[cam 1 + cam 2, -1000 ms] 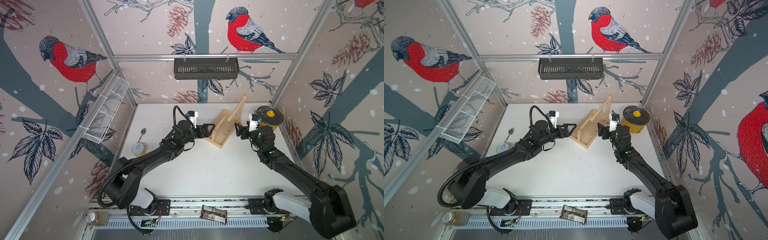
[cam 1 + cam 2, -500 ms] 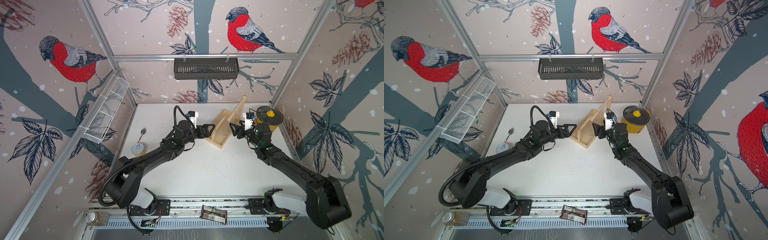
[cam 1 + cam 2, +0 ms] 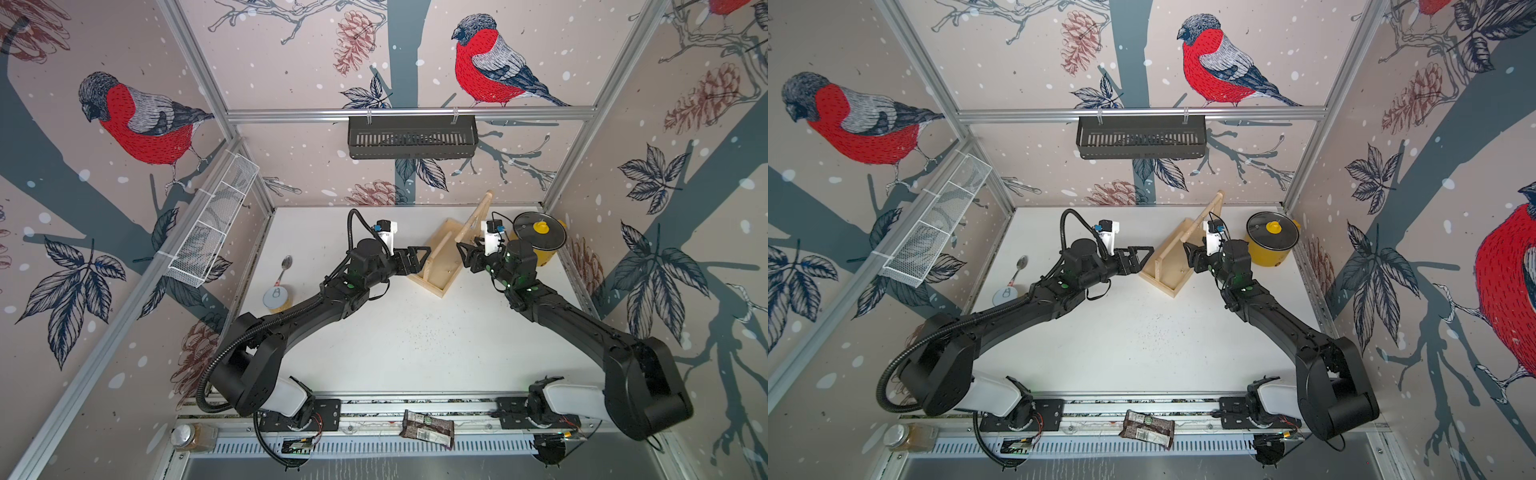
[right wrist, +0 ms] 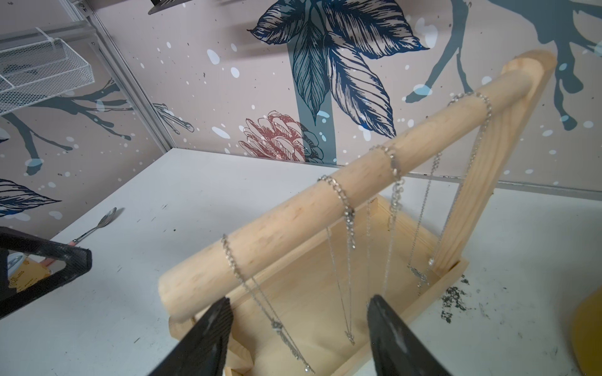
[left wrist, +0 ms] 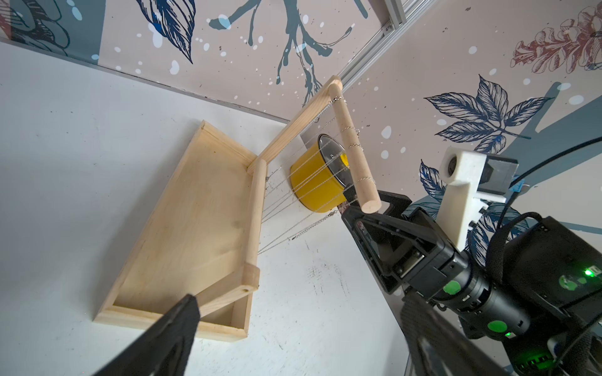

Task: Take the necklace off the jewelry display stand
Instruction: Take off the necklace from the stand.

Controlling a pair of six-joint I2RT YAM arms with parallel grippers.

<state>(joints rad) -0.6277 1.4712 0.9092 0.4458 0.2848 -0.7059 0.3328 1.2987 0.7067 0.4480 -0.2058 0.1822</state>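
Left pincer (image 3: 421, 260): stood open beside jewelry display stand (image 3: 441, 266).
Right pincer (image 4: 299, 301): open, facing hanging necklace (image 4: 277, 324).
Nearby: yellow pot (image 3: 1266, 254) behind it.

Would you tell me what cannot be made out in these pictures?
Right wrist view: frame edge cuts off the right gripper; its contact with the nearest necklace is unclear.
Both top views: necklaces on the jewelry display stand too fine to see.
Left wrist view: both fingers of the left gripper show, cut by the edge.
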